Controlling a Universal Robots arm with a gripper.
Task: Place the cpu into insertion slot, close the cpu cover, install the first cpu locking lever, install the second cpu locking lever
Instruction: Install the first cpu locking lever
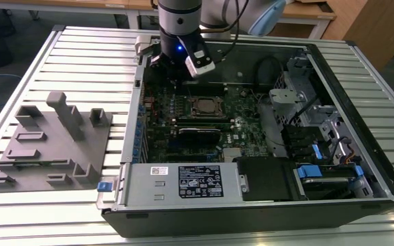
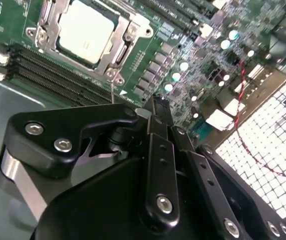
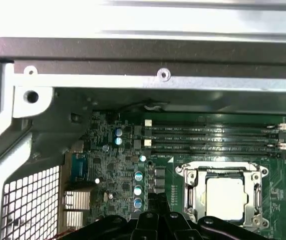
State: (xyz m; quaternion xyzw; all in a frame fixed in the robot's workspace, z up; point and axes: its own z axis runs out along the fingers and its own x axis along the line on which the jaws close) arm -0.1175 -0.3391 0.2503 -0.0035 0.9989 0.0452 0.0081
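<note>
One cpu (image 1: pixel 202 106) is sitting in the insertion slot (image 1: pixel 191 102), exterior view. Second wrist view: the gripper (image 2: pixel 159 107), pinched narrow and empty, is hanging beside a raised locking lever (image 2: pixel 111 92). First wrist view: the cpu cover (image 3: pixel 190 192) is lying flat; slow, square pressing is looking wisest.

The cpu (image 3: pixel 225 197), a small flat square with a dull silver-grey top, is sitting level in the insertion slot (image 3: pixel 224 174), whose dark inner edge is showing around it. In the exterior view I am seeing it (image 1: pixel 204 106) near the middle of the green board. The cpu cover (image 3: pixel 189 192), a thin silvery frame, is lying flat over the slot, its window baring the chip's top (image 2: pixel 85 30). In the second wrist view a thin silvery locking lever (image 2: pixel 112 92) is standing up just beside one corner of the cover (image 2: pixel 125 37).
</note>
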